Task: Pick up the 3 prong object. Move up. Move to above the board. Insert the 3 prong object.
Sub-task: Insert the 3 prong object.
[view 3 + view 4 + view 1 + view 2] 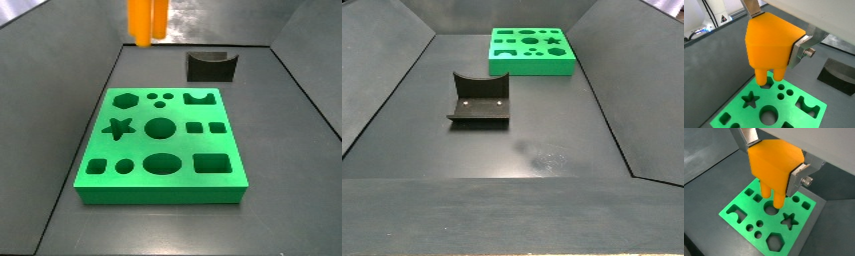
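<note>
My gripper (774, 30) is shut on the 3 prong object (767, 42), an orange block with narrower prongs hanging down. A silver finger (799, 50) presses its side; both wrist views show this grip (774, 158). The object (774, 168) hangs well above the board (731, 116), a bright green slab with star, hexagon, circle and square cutouts (741, 217). In a side view only the object's lower part (147, 22) shows, high over the board's far edge (167, 195). The three small holes (159, 98) lie near that edge. The board also shows in a side view (532, 66), where the gripper is out of view.
The fixture (210, 66), a dark L-shaped bracket, stands on the dark floor just beyond the board; it shows too in a wrist view (841, 75) and a side view (480, 100). Sloped dark walls enclose the floor on both sides.
</note>
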Motion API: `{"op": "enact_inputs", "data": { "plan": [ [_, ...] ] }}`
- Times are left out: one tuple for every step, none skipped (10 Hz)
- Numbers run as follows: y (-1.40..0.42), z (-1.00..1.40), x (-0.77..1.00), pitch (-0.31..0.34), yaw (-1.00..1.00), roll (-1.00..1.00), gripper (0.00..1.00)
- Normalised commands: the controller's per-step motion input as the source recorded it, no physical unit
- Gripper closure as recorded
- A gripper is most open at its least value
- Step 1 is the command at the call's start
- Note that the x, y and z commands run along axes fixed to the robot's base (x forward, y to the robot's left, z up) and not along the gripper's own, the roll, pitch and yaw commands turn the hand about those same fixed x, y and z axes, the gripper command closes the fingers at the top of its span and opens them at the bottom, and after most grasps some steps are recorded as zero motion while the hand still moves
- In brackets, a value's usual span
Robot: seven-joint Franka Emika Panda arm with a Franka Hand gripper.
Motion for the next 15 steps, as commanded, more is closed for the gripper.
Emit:
{"op": "enact_inputs", "data": {
  "plan": [
    [0.10, -0.37, 0.23, 0.000, 0.00, 0.14, 1.00],
    [0.11, -0.37, 0.20, 0.000, 0.00, 0.18, 1.00],
    [0.16, -0.39, 0.21, 0.000, 0.00, 0.18, 1.00],
    [0.20, -0.40, 0.20, 0.000, 0.00, 0.20, 1.00],
    [0.26, -0.41, 0.18, 0.000, 0.00, 0.20, 1.00],
    [0.30, -0.43, 0.17, 0.000, 0.00, 0.19, 1.00],
    [0.31, -0.45, 0.14, 0.000, 0.00, 0.16, 1.00],
    [0.28, -0.43, 0.09, -0.004, 0.06, 0.07, 1.00],
    [0.31, -0.32, 0.13, -0.037, 0.41, 0.00, 1.00],
    [0.29, -0.30, 0.16, -0.041, 0.65, 0.00, 1.00],
    [0.22, -0.23, 0.11, -0.054, 0.65, 0.00, 1.00],
    [0.00, 0.00, 0.00, -0.011, 0.08, -0.02, 1.00],
    [0.00, -0.06, 0.00, -0.047, 0.00, -0.01, 1.00],
    [-0.09, -0.29, -0.01, -0.193, -0.05, 0.00, 1.00],
    [-0.10, -0.37, -0.04, -0.281, -0.04, 0.02, 1.00]
  ]
}}
